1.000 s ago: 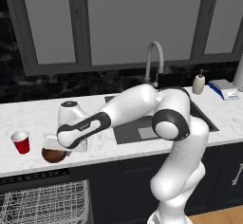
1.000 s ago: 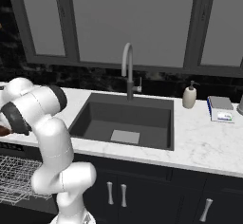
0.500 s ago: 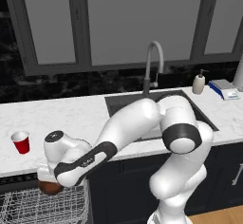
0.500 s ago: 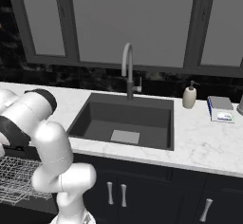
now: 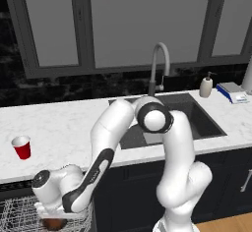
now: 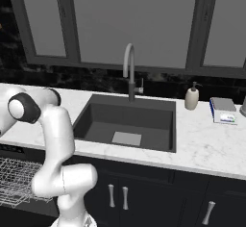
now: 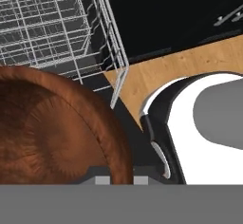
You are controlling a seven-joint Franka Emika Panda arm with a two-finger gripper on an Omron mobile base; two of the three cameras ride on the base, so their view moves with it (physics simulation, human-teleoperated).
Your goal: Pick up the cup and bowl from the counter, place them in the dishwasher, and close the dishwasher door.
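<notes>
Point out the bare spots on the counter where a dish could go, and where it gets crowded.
The counter is bare between the cup and the sink. A smaller bare patch lies in front of the soap bottle. It is crowded at the far right, around the bottle and the blue-and-white box.

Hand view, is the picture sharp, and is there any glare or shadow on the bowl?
Hand view: the bowl looms large and close, its rim crisp, with a soft dark patch across its inside and no bright glare; the wire rack behind stays sharp. Left base view: the bowl sits dim, in shade under the hand.
</notes>
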